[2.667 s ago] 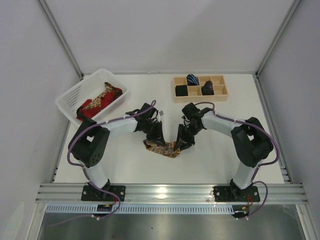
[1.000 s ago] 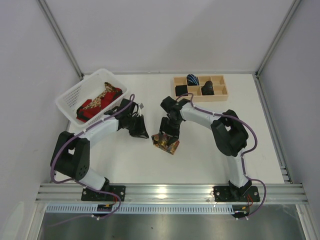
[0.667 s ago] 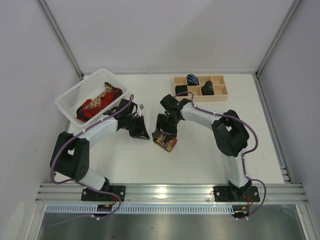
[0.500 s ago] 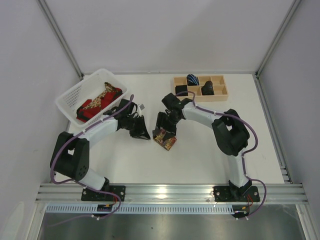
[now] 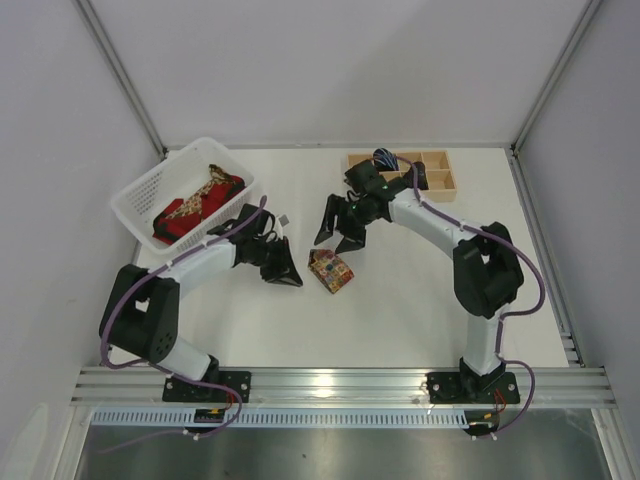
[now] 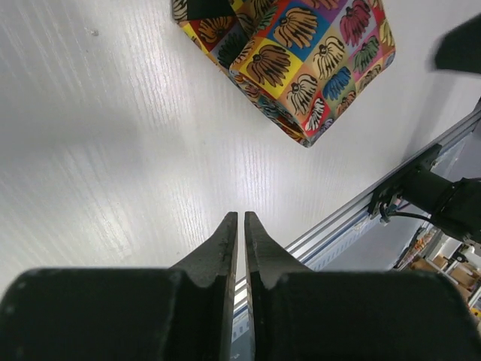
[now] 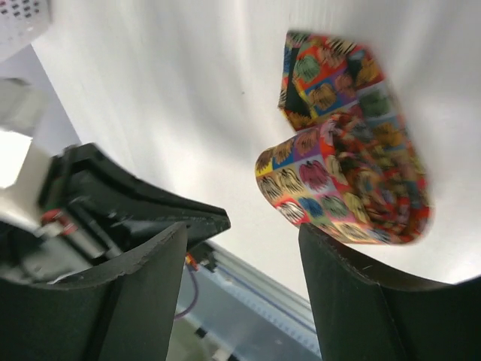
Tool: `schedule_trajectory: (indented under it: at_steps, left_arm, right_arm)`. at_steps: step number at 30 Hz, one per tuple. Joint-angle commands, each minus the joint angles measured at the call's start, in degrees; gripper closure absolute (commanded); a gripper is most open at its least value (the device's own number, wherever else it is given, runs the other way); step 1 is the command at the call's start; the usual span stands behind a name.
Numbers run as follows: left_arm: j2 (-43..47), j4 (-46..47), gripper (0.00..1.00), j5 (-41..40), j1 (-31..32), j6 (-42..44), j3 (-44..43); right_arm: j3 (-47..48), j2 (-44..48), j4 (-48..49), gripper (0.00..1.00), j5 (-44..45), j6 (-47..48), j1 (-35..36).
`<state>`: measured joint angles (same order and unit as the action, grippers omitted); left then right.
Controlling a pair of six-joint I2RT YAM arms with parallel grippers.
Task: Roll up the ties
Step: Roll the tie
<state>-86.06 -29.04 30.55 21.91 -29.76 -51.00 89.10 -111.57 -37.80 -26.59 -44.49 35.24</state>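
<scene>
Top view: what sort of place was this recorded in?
Probably a lab test cell: robot arms bolted to an aluminium rail, a white table boxed in by plain panel walls, a basket and compartment tray set out as props.

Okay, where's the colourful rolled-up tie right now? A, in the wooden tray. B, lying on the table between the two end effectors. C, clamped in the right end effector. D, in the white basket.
B: the colourful tie lies loose on the table, with the open right end effector and the shut left end effector both apart from it.
</scene>
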Motion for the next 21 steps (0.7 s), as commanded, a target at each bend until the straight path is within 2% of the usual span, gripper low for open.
schedule_trajectory:
  at_steps: [1,4,5,7,8,10,11,13,16,21]
  left_arm:
    - [-2.00,1.26,0.87,0.83,1.46,-1.79,-0.85]
    - [-4.29,1.70,0.87,0.40,3.04,-3.37,-2.51]
    - [-4.81,1.70,0.87,0.13,3.57,-3.81,-2.87]
    - [-6.92,1.53,0.86,-0.74,4.98,-5.04,-4.27]
    - [-7.71,0.57,0.87,-1.45,6.11,-5.92,-4.89]
    - [-10.08,-1.10,0.89,-5.99,7.35,-6.97,-6.99]
    - [-10.70,-2.76,0.90,-7.42,8.31,-8.63,-7.44]
    - [-11.85,-3.13,0.95,-10.84,9.11,-10.40,-7.62]
    - [-12.81,-1.82,0.96,-14.01,10.25,-13.83,-7.00]
    - [-13.87,0.11,0.98,-15.69,10.87,-17.78,-6.39]
  right_arm:
    - [4.06,4.43,-6.92,0.33,6.00,8.86,-3.07]
    - [4.59,5.04,-10.36,0.36,14.00,16.24,-4.66]
    - [4.59,5.05,-10.80,0.42,16.20,18.10,-4.83]
    - [4.15,3.91,-11.85,0.59,21.91,22.92,-4.83]
    - [3.80,2.77,-11.77,0.71,23.41,24.00,-4.83]
    - [1.52,2.06,-10.37,0.84,26.59,26.02,-4.83]
    - [0.30,1.53,-7.93,0.99,28.33,27.95,-4.75]
    - [-2.52,1.09,-5.10,1.00,28.61,29.72,-4.66]
    - [-5.59,0.30,-0.27,1.00,27.65,32.88,-4.39]
    - [-9.99,-0.93,5.01,1.00,24.66,38.59,-3.34]
